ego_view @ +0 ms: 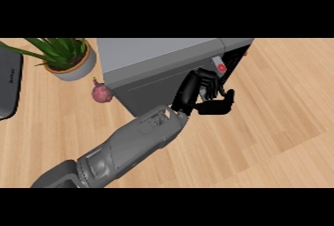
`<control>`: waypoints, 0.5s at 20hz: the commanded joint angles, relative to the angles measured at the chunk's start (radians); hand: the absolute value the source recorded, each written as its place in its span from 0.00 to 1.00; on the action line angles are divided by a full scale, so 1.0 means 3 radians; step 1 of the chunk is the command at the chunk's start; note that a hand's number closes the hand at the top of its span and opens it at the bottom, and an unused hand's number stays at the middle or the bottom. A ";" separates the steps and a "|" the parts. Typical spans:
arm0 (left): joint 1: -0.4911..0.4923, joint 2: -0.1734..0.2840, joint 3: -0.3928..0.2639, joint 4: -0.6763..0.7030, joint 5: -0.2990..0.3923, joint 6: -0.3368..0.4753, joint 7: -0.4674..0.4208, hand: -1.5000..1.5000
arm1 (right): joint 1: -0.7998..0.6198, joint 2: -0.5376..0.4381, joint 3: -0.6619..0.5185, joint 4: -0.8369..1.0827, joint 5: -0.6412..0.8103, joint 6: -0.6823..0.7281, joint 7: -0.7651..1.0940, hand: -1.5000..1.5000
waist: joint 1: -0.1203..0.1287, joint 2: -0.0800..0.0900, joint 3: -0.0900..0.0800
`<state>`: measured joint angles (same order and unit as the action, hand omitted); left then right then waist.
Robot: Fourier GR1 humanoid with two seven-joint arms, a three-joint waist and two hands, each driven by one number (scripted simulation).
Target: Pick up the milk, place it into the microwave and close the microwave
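The grey microwave (157, 55) stands at the top centre of the wooden counter. Its grey front panel (160, 88) faces me and looks flush with the body. My left hand (205, 95) is at the panel's right end, fingers relaxed and resting against the front, thumb spread low to the right, holding nothing. Beside the fingers a dark strip (236, 55) carries a small red and white mark (222, 67); I cannot tell what it is. No milk shows anywhere. My right hand is out of the picture.
A potted green plant (68, 57) stands left of the microwave. A red onion (101, 93) lies by its front left corner. A dark appliance (8, 84) fills the left edge. Bare wooden counter (274, 132) stretches to the right and front.
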<state>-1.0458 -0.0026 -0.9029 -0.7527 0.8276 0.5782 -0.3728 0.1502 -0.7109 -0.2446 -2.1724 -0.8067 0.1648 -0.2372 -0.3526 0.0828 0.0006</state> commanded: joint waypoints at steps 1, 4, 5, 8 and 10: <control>0.0058 0.0235 0.0263 0.0516 0.0096 0.0107 -0.0008 0.00 | 0.0054 -0.0008 -0.0066 -0.0031 -0.0047 -0.0040 0.0050 0.00 | 0.0158 0.0026 -0.0008; 0.0081 0.0286 0.0243 0.0531 0.0168 0.0033 -0.0034 0.00 | 0.0063 -0.0005 -0.0157 -0.0073 -0.0084 -0.0083 0.0052 0.00 | 0.0210 0.0019 -0.0013; 0.0117 0.0301 0.0222 0.0549 0.0176 0.0014 -0.0055 0.00 | 0.0112 -0.0003 -0.0165 -0.0083 -0.0078 -0.0067 0.0056 0.00 | 0.0213 0.0009 -0.0008; 0.0087 0.0275 0.0185 0.0573 0.0205 -0.0022 -0.0067 0.00 | 0.0134 -0.0003 -0.0176 -0.0147 -0.0117 -0.0090 0.0093 0.00 | 0.0256 0.0009 -0.0009; 0.0091 0.0293 0.0184 0.0565 0.0245 -0.0081 -0.0098 0.00 | 0.0148 -0.0008 -0.0191 -0.0215 -0.0147 -0.0090 0.0111 0.00 | 0.0274 0.0003 -0.0014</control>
